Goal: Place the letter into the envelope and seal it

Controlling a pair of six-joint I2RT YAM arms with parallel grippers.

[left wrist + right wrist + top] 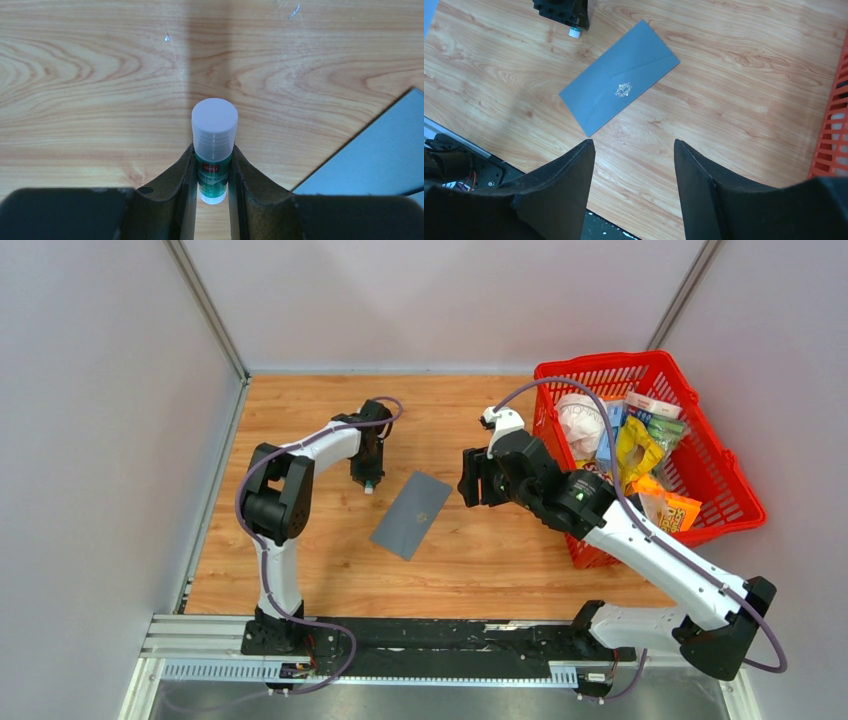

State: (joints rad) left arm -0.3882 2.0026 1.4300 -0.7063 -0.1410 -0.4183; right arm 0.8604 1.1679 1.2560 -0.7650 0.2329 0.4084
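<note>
The envelope (411,514) lies flat on the wooden table (470,570), roughly midway between the two arms and turned at a slant. It is dark slate-grey and rectangular. In the right wrist view its pointed flap is folded down flat against the body, with a small gold emblem at the flap's tip (622,90). Nothing touches it, and one of its corners shows at the right edge of the left wrist view (380,150).

The left arm rises from its base at the near edge, bends at a dark elbow and reaches forward over the table. Its wrist turns down, so the left gripper (368,483) hangs just left of the envelope's far end. Its fingers (182,175) pinch a glue stick (214,142) with a white cap and a green label, base end towards the wood. I cannot tell whether the base touches the table.

The right arm runs up from its base at the near right in a long white link, passing in front of a red basket (600,361) full of packets. Its dark wrist is held above the table to the right of the envelope. The right gripper (634,146) looks down at the envelope, its fingers spread wide with only bare wood between them
</note>
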